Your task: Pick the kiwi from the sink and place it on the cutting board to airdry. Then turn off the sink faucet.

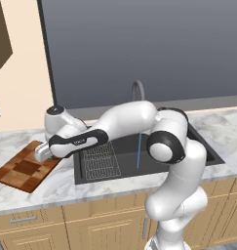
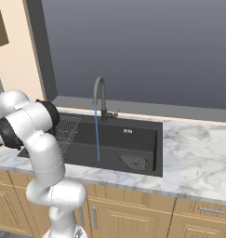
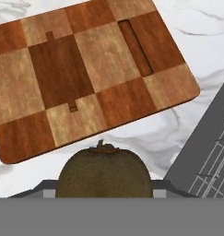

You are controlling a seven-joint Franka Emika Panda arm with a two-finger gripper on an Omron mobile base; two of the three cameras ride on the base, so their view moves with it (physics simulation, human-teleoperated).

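Observation:
The brownish-olive kiwi (image 3: 104, 171) sits low in the hand view, and my gripper (image 3: 104, 190) is shut on it. Just beyond it lies the checkered wooden cutting board (image 3: 85, 78) on the marble counter. In the left base view my gripper (image 1: 41, 154) hangs over the right edge of the cutting board (image 1: 20, 172), left of the dark sink (image 1: 154, 157). The gooseneck faucet (image 2: 99, 93) stands behind the sink (image 2: 128, 139). A thin blue stream of water (image 2: 96, 135) runs from its spout. Its small side lever (image 2: 115, 113) sticks out to the right.
A wire rack (image 1: 101, 161) lies in the sink's left part, and its corner (image 3: 210, 161) shows in the hand view. A drain grate (image 2: 134, 161) sits at the sink's right front. My arm (image 1: 125, 122) stretches across the sink. Marble counter (image 2: 198, 153) extends to the right.

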